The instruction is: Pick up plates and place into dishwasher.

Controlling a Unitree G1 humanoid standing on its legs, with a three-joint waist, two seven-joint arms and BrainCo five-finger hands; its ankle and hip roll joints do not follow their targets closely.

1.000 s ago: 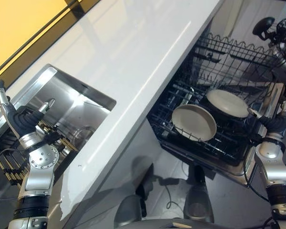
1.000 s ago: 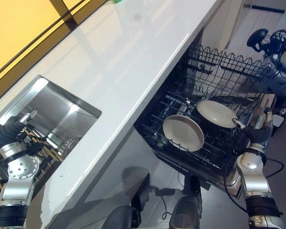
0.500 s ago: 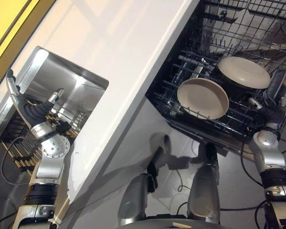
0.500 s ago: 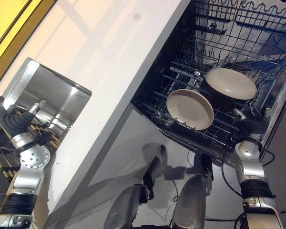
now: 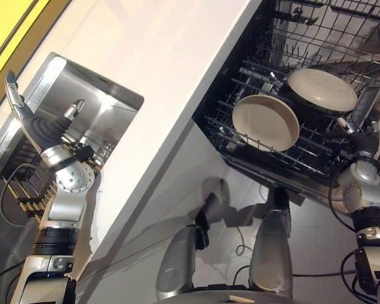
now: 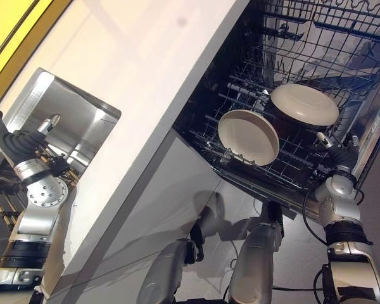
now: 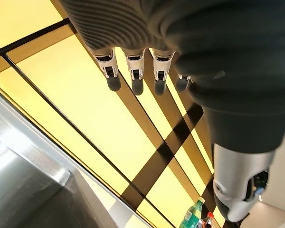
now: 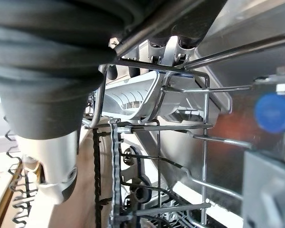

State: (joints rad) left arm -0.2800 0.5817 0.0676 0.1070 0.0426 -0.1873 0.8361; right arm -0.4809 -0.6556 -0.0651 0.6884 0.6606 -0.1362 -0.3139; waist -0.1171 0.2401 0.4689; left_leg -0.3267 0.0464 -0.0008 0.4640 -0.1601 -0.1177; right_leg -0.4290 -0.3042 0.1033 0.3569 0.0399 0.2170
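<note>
Two cream plates lie in the dishwasher's lower rack [image 5: 240,136]: one plate [image 5: 265,121] leans near the front, and the other plate [image 5: 322,88] rests behind it on something dark. My right hand [image 5: 362,144] is at the rack's right edge, beside the rear plate, fingers straight and holding nothing. In the right wrist view its fingers [image 8: 167,47] show just past the rack wires. My left hand [image 5: 45,134] is raised over the sink [image 5: 98,104], open and empty, with its fingers [image 7: 133,76] straight.
A white countertop [image 5: 171,57] runs between the sink and the open dishwasher. The lower rack [image 5: 342,25] is pulled out under the plates. A wire dish rack [image 5: 22,196] sits in the sink below my left hand. Bottles [image 7: 195,214] stand far off by the yellow wall.
The camera has tilted down, so the whole picture shifted. My right hand has moved down closer to the rack's right edge. The plates have not moved.
</note>
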